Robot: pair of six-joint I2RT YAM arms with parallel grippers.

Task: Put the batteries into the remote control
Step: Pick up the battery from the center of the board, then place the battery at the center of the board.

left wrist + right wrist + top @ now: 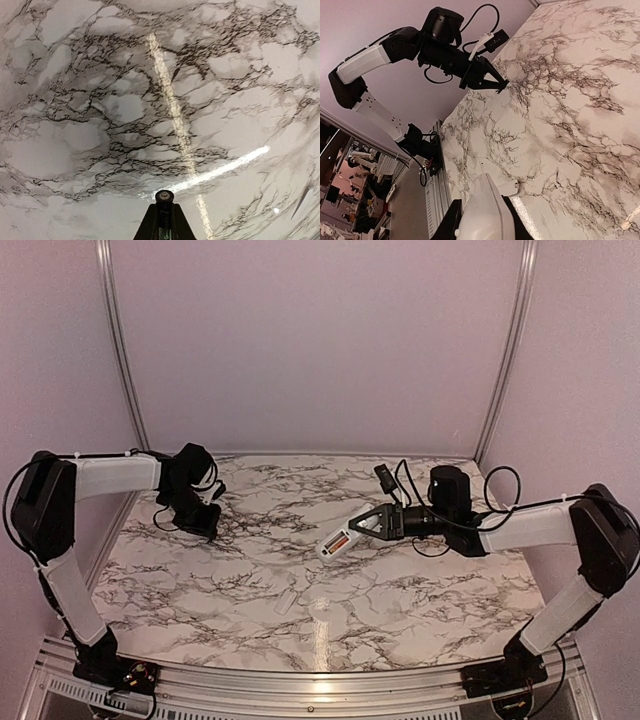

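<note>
Open marble table [250, 575] is seen all round; remote control [335, 542] is clamped aloft by right gripper [354, 531]; left gripper [208, 528], pinched shut, is tipped down near the left edge.

Left end effector [164, 212]: base cut off by bottom edge of own wrist view. Small round dark thing [164, 196] at its tip, too small to tell what. From above, its tip is lost against own dark body.

Right end effector [358, 530]: fingers [448, 225] mostly hidden behind remote control [485, 210], itself cut off by bottom edge.

Orange-red patch [340, 539] on remote control, just beyond tip: too small to tell battery count.

Cover plate [509, 187], just beyond tip: near end hidden by remote control.
</note>
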